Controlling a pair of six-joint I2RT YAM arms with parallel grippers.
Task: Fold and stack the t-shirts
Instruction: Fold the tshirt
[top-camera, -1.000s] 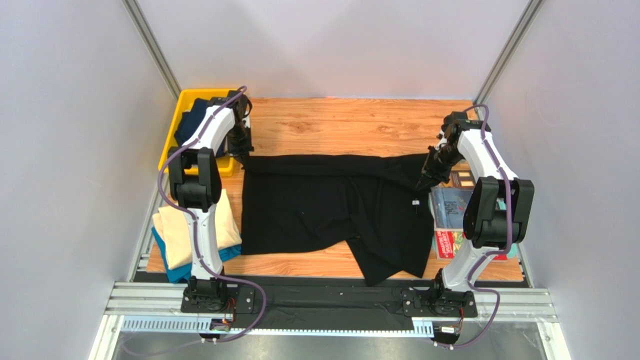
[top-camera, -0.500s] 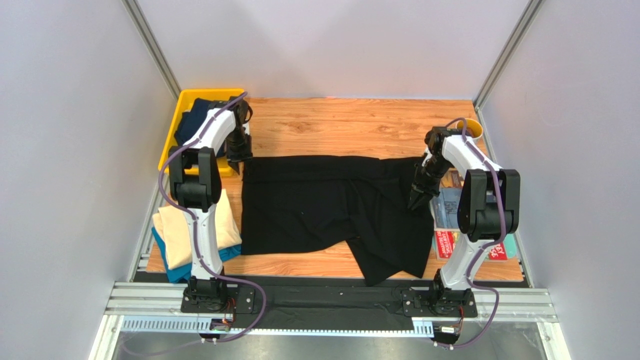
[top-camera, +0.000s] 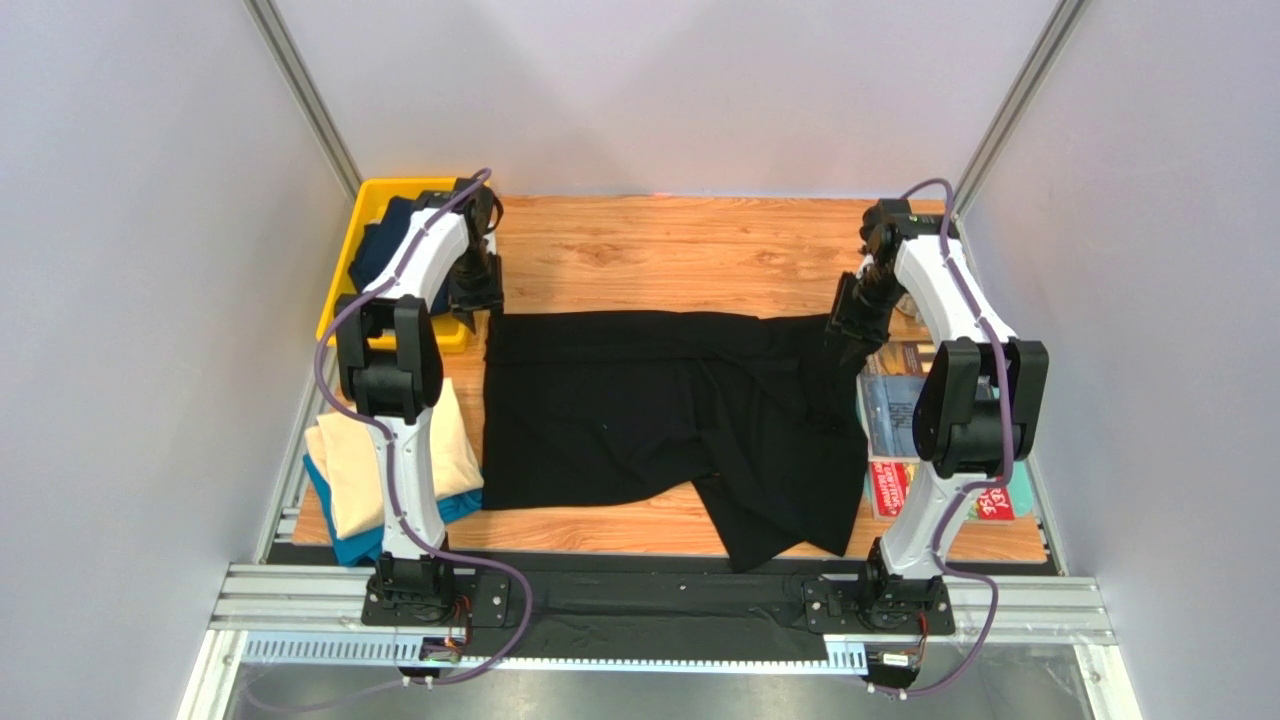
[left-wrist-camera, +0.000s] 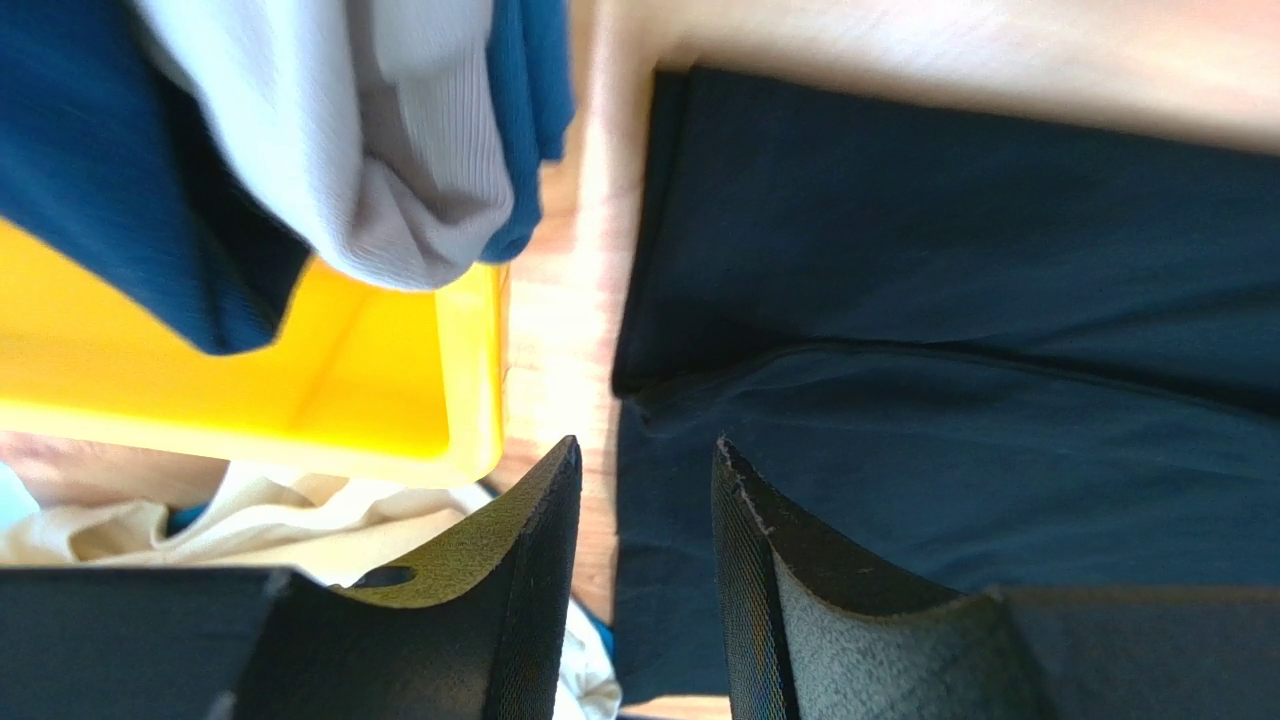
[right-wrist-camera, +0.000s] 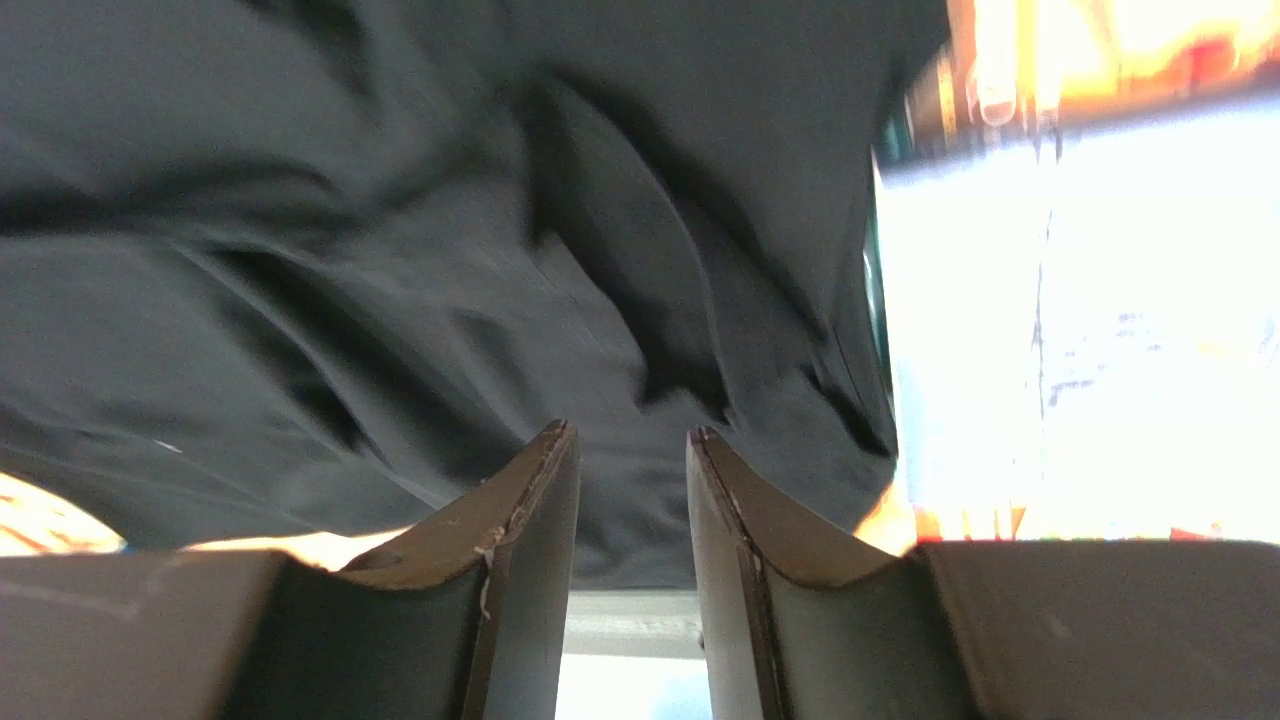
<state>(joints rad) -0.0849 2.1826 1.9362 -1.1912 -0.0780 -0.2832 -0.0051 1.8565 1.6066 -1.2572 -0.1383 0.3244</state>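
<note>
The large black t-shirt (top-camera: 646, 405) lies spread on the wooden table, with a fold hanging toward the near edge. My left gripper (top-camera: 475, 303) hovers over its far left corner, jaws apart and empty; the left wrist view shows the gripper (left-wrist-camera: 646, 446) above the shirt's edge (left-wrist-camera: 962, 300). My right gripper (top-camera: 842, 321) hovers over the shirt's far right part, jaws apart and empty; the right wrist view shows the gripper (right-wrist-camera: 631, 432) above the cloth (right-wrist-camera: 451, 225). A cream shirt (top-camera: 376, 458) lies on a teal-blue one (top-camera: 353, 537) at the near left. A dark navy shirt (top-camera: 394, 233) sits in the bin.
A yellow plastic bin (top-camera: 340, 285) stands at the far left, close to my left gripper. Colourful magazines (top-camera: 902, 420) lie along the right edge, partly under the black shirt. Bare wood (top-camera: 676, 248) stretches behind the shirt. Grey walls enclose the table.
My right gripper moved a little toward the near edge, then back toward the far right corner. My left gripper stayed near the far left corner. The shirt has barely shifted.
</note>
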